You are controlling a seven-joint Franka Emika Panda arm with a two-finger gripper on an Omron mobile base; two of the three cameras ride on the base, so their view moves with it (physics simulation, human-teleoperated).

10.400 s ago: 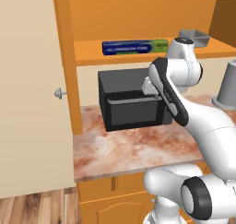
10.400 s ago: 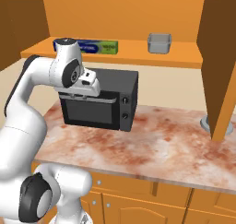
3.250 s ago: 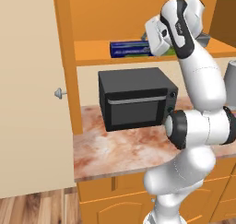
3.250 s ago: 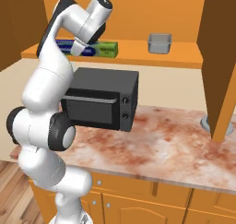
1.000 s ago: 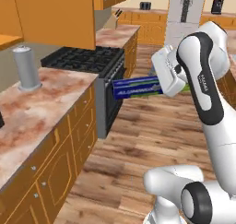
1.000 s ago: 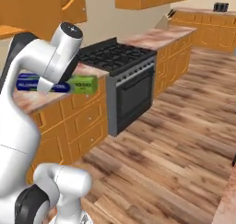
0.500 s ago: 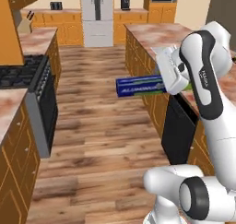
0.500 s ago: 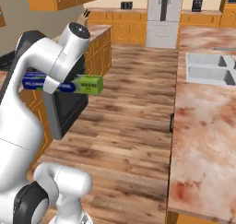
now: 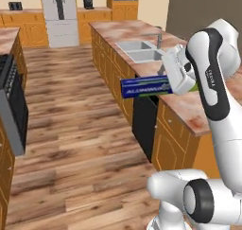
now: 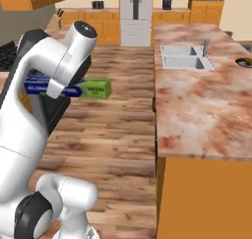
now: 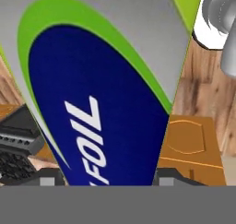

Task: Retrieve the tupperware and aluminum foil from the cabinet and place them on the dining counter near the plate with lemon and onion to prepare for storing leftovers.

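My gripper [image 9: 166,85] is shut on the aluminum foil [image 9: 144,87], a long dark blue box with a green end [image 10: 96,89], held level at chest height over the wooden floor. The box sits crosswise in the gripper [image 10: 54,89], and its blue side with white lettering [image 11: 106,103] lies close in the hand view. The dining counter [image 10: 206,105] of marbled stone with its steel sink [image 10: 186,56] stands just to the right of the box. A dark plate [image 10: 244,62] shows at the counter's far right edge; what lies on it is too small to tell. The tupperware and the cabinet are out of view.
A black dishwasher panel [image 9: 144,125] sits in the island's orange base below the foil. A stove [image 9: 12,110] stands at the left, a fridge [image 9: 59,13] at the back wall. A faucet [image 9: 159,37] rises behind the sink. Wooden floor runs between stove and island.
The whole picture has swung round as the base moved: the stove has slid off to the left and the island with its sink has come in at the right. The foil stays in my grip.
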